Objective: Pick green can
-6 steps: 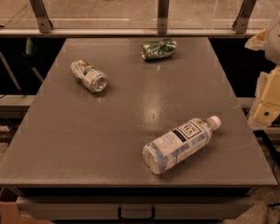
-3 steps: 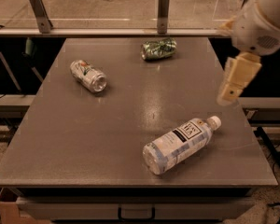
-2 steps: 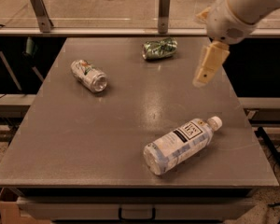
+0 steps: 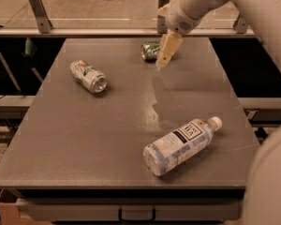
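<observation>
The green can point(image 4: 150, 51) lies on its side near the far edge of the grey table point(image 4: 75, 139), its dark green and silvery body partly hidden behind the gripper. My gripper point(image 4: 162, 63) hangs from the white arm point(image 4: 201, 1) that comes in from the upper right. Its cream fingers point(image 4: 167, 48) point down and to the left, just in front of and to the right of the can, above the table.
A silver-white can point(image 4: 88, 76) with small red and green marks lies on its side at the left. A clear plastic bottle point(image 4: 181, 143) with a white cap lies at the front right. A metal rail point(image 4: 98, 32) with posts runs behind the table.
The arm has swung in from the right edge, leftward and toward the far side of the table, bringing the gripper from beside the table to right next to the green can.
</observation>
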You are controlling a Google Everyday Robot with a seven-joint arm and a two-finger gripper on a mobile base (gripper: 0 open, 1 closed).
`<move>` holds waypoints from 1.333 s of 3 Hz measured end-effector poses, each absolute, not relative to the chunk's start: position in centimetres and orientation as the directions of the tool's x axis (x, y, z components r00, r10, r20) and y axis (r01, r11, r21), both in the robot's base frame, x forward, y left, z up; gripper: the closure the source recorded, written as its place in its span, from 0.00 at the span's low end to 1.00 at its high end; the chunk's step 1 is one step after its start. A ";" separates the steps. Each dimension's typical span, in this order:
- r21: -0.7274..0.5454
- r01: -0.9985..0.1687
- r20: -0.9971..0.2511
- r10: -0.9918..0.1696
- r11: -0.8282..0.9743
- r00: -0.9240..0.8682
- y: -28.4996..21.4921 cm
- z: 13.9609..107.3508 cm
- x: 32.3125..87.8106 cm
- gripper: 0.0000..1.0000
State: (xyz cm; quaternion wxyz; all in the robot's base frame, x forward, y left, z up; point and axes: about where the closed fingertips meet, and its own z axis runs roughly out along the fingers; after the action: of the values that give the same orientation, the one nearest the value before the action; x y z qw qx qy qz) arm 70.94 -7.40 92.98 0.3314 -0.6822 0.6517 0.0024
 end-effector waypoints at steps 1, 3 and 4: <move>-0.419 -0.902 -0.457 -0.883 0.106 0.108 -5.7 90.5 75.6 0.00; -0.317 -0.927 -0.417 -0.907 0.201 -0.053 -6.7 85.5 80.1 0.16; -0.272 -0.933 -0.411 -0.905 0.235 -0.108 -7.5 84.7 80.4 0.39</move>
State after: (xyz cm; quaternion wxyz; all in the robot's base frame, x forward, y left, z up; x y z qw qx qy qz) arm 80.40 -7.50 84.68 0.2534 -0.6177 0.7440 0.0279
